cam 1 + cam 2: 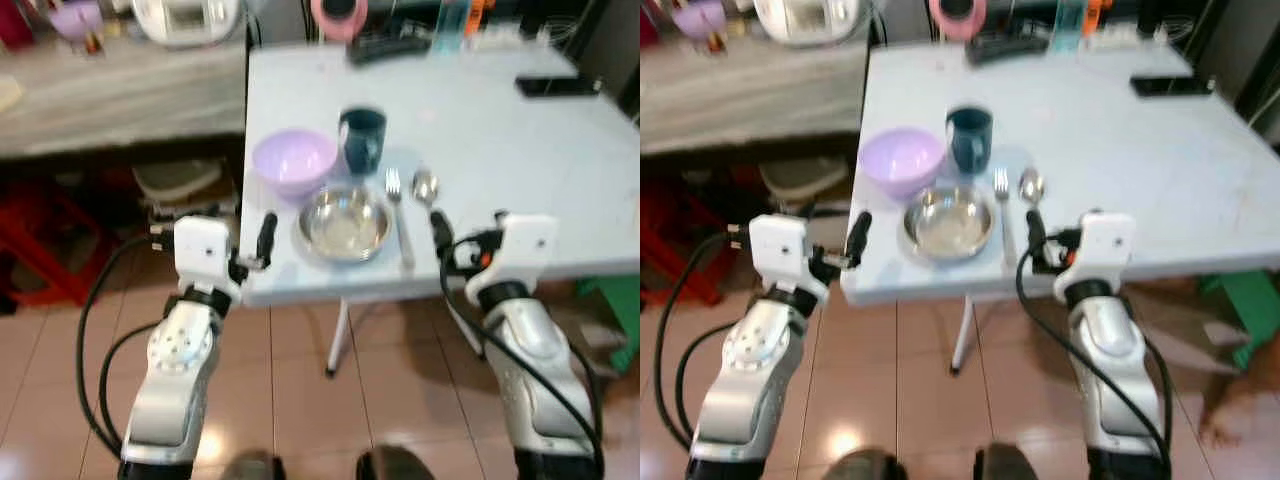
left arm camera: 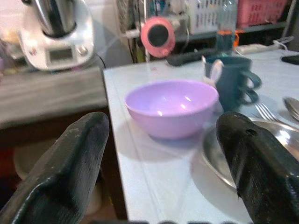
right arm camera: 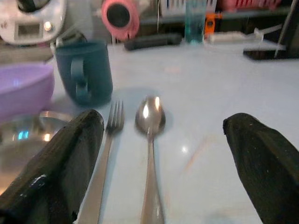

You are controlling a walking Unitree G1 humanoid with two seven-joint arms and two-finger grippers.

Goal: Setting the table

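Both tools hover at the near tabletop edge, fingers spread and holding nothing: my left tool by the corner, my right tool just below the spoon. Before me the plate sits near the edge, bowl and mug behind it, fork and spoon side by side at its right, handles toward me for easy reach. I judge the setting nearly complete.
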